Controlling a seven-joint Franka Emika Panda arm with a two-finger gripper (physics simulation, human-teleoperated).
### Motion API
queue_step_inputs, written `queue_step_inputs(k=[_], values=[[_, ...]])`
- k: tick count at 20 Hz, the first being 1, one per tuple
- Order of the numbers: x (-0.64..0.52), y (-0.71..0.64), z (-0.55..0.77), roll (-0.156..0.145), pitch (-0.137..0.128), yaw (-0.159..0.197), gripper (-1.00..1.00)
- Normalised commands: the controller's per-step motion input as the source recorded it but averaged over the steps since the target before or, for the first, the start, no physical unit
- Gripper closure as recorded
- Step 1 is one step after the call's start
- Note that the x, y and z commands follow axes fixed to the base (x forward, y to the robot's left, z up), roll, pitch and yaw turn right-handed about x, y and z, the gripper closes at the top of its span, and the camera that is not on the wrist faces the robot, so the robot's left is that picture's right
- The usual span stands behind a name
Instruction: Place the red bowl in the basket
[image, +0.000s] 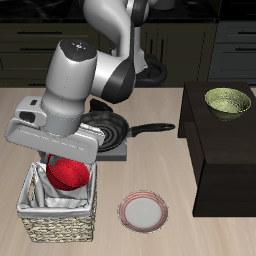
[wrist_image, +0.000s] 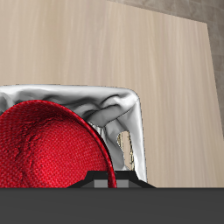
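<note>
The red bowl (image: 68, 174) hangs tilted just above the open top of the wicker basket (image: 60, 225), which stands near the table's front edge. My gripper (image: 62, 165) is shut on the red bowl, with its fingers mostly hidden behind the bowl and the hand. In the wrist view the red bowl (wrist_image: 48, 149) fills much of the frame, over the basket's grey-white cloth lining (wrist_image: 109, 109). The basket's rim (wrist_image: 138, 131) shows beside the bowl.
A black frying pan (image: 112, 130) sits on a stove plate behind the basket. A flat pink-rimmed plate (image: 144, 211) lies beside the basket. An olive-green bowl (image: 227, 101) rests on a dark raised cabinet (image: 225, 160).
</note>
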Motion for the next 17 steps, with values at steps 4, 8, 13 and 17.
queue_step_inputs(k=[4, 8, 13, 17], values=[[0.03, -0.12, -0.14, -0.026, 0.037, 0.006, -1.0], [-0.11, -0.05, -0.01, 0.016, -0.023, 0.031, -1.0], [-0.08, 0.01, -0.03, 0.013, -0.004, 0.007, -1.0], [-0.42, -0.04, -0.05, 0.028, 0.018, 0.01, -1.0]])
